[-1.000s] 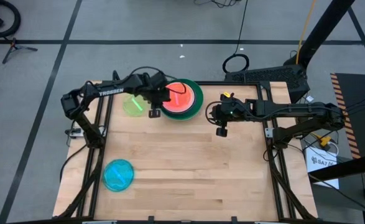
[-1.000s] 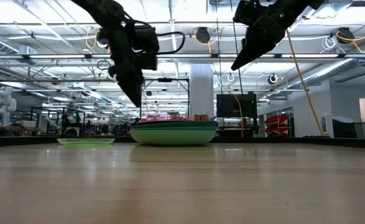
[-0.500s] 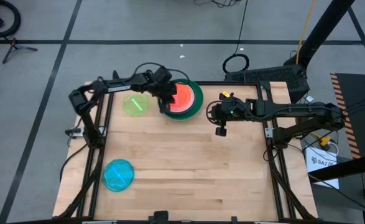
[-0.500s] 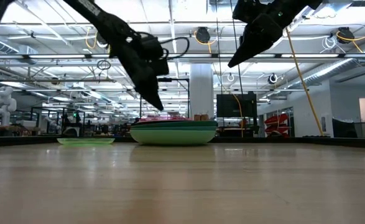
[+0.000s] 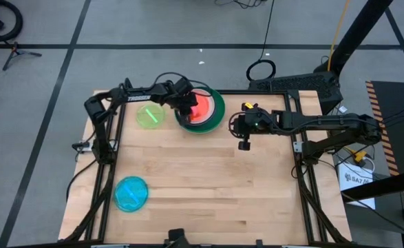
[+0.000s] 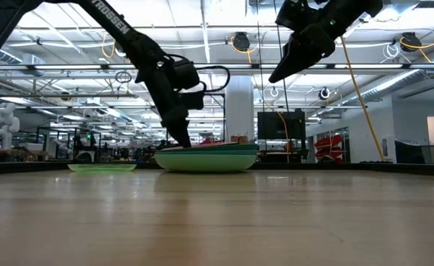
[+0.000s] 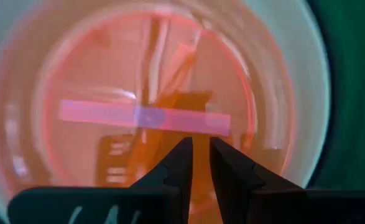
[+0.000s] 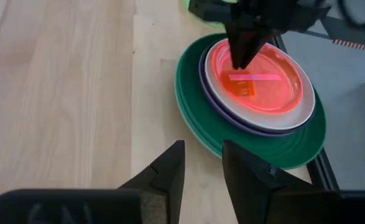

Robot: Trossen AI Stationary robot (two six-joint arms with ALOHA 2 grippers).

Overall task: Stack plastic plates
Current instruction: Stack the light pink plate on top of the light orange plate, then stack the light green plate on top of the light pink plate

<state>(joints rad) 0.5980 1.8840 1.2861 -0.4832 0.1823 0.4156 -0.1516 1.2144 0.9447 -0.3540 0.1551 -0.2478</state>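
Observation:
A stack of plastic plates point(image 5: 203, 110) sits at the table's far middle. A dark green plate point(image 8: 294, 149) is at the bottom, then a purple one point(image 8: 229, 115), a white one point(image 8: 306, 106) and a glowing pink-orange one point(image 8: 266, 87) on top. My left gripper point(image 7: 201, 146) points steeply down at the top plate's left part point(image 6: 185, 142). It is open by only a narrow slit, with nothing between the fingers. My right gripper point(image 8: 204, 155) hangs open, high above the table to the stack's right point(image 5: 243, 141). My left gripper has its fingertips point(image 8: 241, 62) right at the pink-orange plate's inner face point(image 7: 107, 74), coming from above and from the table's left. Whether they touch the plate or stop just above it, I cannot tell.
A yellow-green plate point(image 5: 149, 116) lies flat on the table just left of the stack. A blue plate point(image 5: 131, 193) lies near the front left corner. Bare wood fills the table's middle and right; black frame rails run along its edges.
My left gripper has moved from between the yellow-green plate and the stack toward the table's right and downward, coming low over the top plate and tipping steeper. The plates have stayed in place.

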